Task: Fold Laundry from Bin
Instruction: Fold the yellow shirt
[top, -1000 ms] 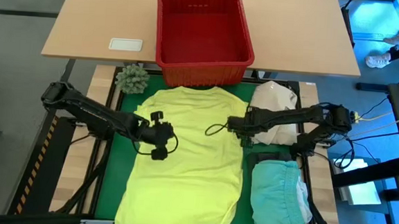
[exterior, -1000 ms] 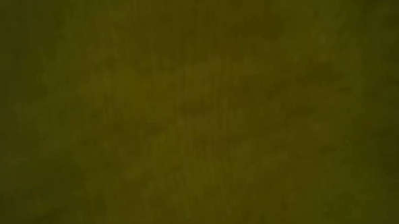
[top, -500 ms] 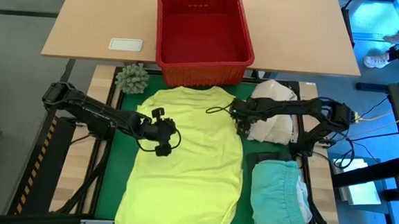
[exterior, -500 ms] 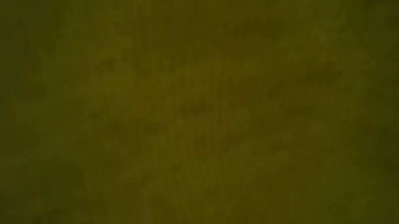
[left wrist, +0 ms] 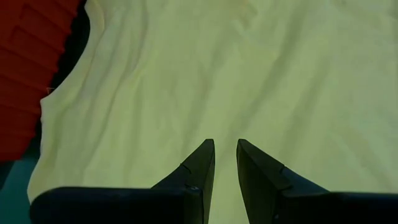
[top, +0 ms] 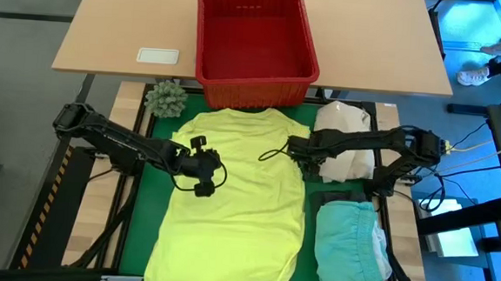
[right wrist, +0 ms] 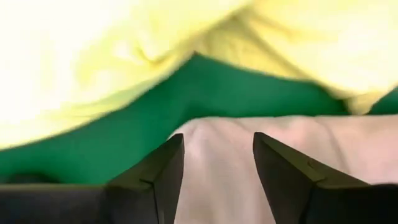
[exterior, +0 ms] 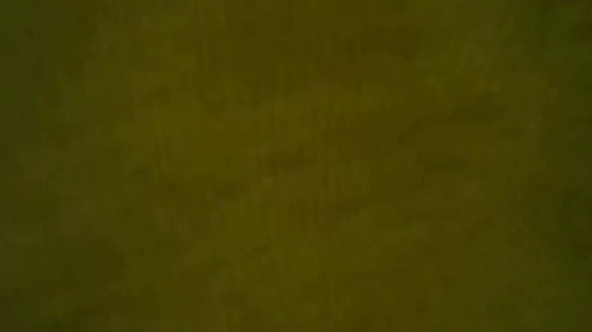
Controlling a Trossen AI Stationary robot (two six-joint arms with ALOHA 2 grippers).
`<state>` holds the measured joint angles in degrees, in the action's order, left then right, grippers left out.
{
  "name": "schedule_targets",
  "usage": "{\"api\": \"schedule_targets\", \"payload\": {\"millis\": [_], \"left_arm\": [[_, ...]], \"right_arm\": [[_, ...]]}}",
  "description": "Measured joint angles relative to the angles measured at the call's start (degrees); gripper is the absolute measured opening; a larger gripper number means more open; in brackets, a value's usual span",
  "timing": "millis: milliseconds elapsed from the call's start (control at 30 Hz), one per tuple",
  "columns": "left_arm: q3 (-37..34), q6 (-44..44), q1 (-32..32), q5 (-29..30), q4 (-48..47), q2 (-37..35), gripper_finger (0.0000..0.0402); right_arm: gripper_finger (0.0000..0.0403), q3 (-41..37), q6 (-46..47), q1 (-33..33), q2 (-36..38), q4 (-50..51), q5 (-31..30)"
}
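A bright yellow shirt (top: 238, 201) of the laundry lies spread flat on the green mat (top: 144, 217), its collar toward the red bin (top: 253, 71) on the far table. My left gripper (top: 203, 171) hangs over the shirt's left half. Its fingers (left wrist: 224, 144) stand a narrow gap apart with nothing between them. My right gripper (top: 295, 152) hangs open at the shirt's right edge. In the right wrist view it (right wrist: 217, 138) is above the cream-white bundle (right wrist: 217, 180), beside a strip of mat (right wrist: 186, 93) and the shirt's edge (right wrist: 93, 50). The low view is covered.
A folded turquoise garment (top: 349, 242) lies at the near right on something dark. The cream-white bundle (top: 345, 129) sits at the far right of the mat. A green spiky ball (top: 166, 98) stands at the far left. A small white object (top: 158, 55) lies on the far table.
My right gripper has swung toward the far edge along the shirt's right side, then come back a little. The yellow shirt lies as before.
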<state>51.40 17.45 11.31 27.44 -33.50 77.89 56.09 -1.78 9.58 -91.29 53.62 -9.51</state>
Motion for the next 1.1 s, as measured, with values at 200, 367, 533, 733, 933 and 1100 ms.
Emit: {"api": "schedule_targets", "payload": {"millis": [200, 367, 533, 733, 933, 1100], "left_arm": [[0.0, 0.0, 0.4, -0.1, 0.1, 0.0, 0.0064], [0.0, 0.3, 0.4, -0.1, 0.3, 0.1, 0.0064], [0.0, 0.3, 0.8, -0.1, 0.7, 0.2, 0.0064], [0.0, 0.2, 0.7, -0.1, 1.6, 0.2, 0.0064], [0.0, 0.0, 0.7, 0.1, 3.3, 0.2, 0.0064], [0.0, 0.0, 0.7, 0.1, 3.6, 0.2, 0.0064]], "right_arm": [[0.0193, 3.9, 1.5, -1.4, 0.1, -5.3, -4.5], [0.0193, 1.9, -1.4, 2.0, -1.5, -9.7, -6.1], [0.0193, 0.1, -2.1, 8.0, -3.5, -13.5, -5.5], [0.0193, 0.0, -3.6, 14.0, -6.2, -15.9, -1.9], [0.0159, 0.0, -5.5, 16.8, -7.6, -20.9, 0.1], [0.0037, 0.9, -6.1, 16.7, -7.6, -22.3, 1.0]]}}
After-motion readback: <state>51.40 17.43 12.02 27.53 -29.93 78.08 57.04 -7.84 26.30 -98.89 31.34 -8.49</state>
